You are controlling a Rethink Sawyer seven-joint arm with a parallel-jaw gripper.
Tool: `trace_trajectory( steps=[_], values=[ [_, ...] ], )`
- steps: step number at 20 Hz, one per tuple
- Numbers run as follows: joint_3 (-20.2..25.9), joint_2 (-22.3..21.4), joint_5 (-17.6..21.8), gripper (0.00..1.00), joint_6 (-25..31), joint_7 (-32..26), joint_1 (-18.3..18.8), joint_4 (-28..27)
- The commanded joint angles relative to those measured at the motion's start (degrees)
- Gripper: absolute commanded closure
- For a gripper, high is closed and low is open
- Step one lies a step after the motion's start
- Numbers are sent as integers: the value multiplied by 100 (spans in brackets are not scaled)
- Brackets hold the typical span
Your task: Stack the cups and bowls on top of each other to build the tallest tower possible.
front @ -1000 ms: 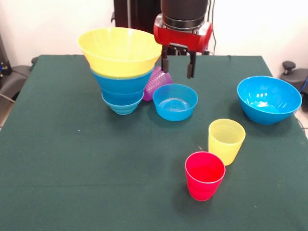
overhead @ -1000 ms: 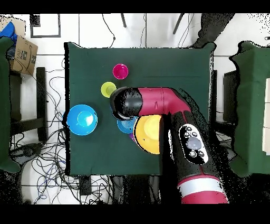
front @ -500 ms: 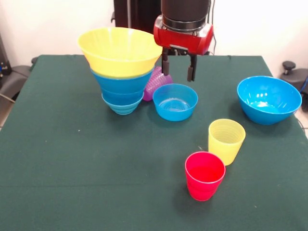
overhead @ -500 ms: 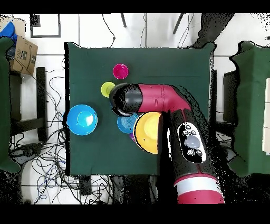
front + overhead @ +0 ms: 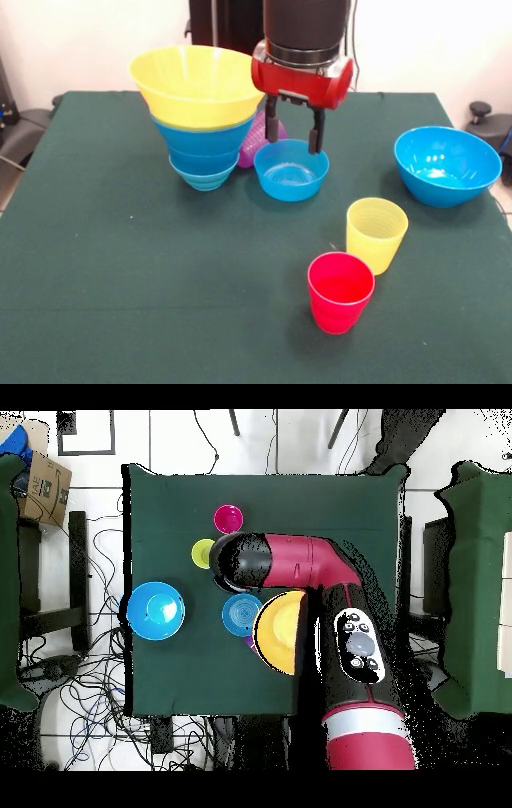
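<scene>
Small blue bowl [image 5: 291,170] is sitting just beside the tower [image 5: 200,112], and the gripper [image 5: 294,134] is hanging wide and empty high up in front of it.

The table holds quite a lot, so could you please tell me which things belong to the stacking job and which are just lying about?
For the job:
tower
small blue bowl
large blue bowl
purple cup
yellow cup
red cup
gripper, open

Lying about:
cardboard box
floor cables
</scene>
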State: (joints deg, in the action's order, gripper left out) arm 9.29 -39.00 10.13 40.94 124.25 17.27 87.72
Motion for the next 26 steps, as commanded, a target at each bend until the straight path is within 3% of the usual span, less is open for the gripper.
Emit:
trace_trajectory(
  steps=[1,12,26],
  values=[
    [-150,274,-274,0,-328,1243,-269,-437],
    [-563,680,-712,0,-573,1488,-731,-766],
    [-776,662,-1163,0,-745,1328,-923,-557]
  ],
)
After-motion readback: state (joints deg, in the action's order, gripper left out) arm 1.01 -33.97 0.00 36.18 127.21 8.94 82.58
